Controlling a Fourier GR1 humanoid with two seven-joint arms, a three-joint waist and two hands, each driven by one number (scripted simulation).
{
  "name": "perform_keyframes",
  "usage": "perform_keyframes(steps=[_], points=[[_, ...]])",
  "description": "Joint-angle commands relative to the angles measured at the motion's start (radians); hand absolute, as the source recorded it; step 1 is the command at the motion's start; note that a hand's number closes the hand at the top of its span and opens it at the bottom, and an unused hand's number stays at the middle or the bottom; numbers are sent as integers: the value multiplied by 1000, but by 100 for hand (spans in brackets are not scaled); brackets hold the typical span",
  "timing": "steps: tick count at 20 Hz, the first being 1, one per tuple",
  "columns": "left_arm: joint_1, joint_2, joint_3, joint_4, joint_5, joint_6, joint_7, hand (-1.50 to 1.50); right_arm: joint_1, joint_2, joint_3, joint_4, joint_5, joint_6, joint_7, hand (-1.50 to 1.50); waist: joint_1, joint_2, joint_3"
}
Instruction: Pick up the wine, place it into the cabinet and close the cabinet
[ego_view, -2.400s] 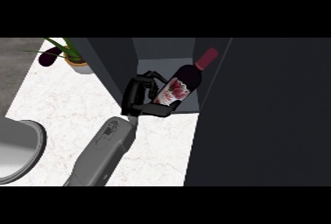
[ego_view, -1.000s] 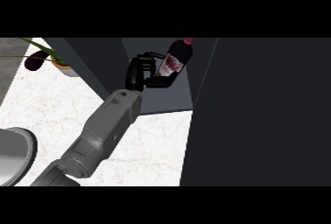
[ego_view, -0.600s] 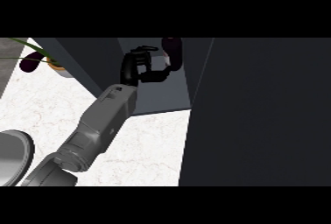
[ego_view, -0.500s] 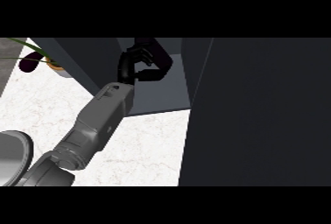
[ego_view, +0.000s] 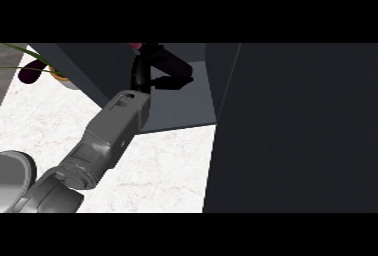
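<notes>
My left hand (ego_view: 156, 70) is deep inside the open dark cabinet (ego_view: 177, 107), near the top of the view. Its grey forearm (ego_view: 111, 135) slants up from the lower left. Of the wine (ego_view: 135, 46) only a small dark red bit shows, at the upper edge just left of the hand. The rest of the bottle is hidden or out of view. I cannot tell whether the hand holds it. The cabinet's dark door (ego_view: 295, 130) stands open and fills the right side.
A potted plant (ego_view: 44, 72) with green leaves stands on the white marble counter (ego_view: 155, 170) at the upper left, beside the cabinet's wall. A grey round object (ego_view: 11, 180) lies at the left edge.
The left hand has carried the wine deeper into the cabinet. The bottle's label showed by the hand earlier and is gone from view now. The view has shifted.
</notes>
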Motion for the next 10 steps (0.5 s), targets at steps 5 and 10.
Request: perform_keyframes(steps=[5,10], points=[[-26,29,29,-14,16,-78,-42,-150,47,-17,15,-134,-52,15,29,-150,5,-1,-1],[-32,15,90,-55,73,-181,-81,150,58,-31,0,-155,-52,12,48,-150,19,-6,-2]])
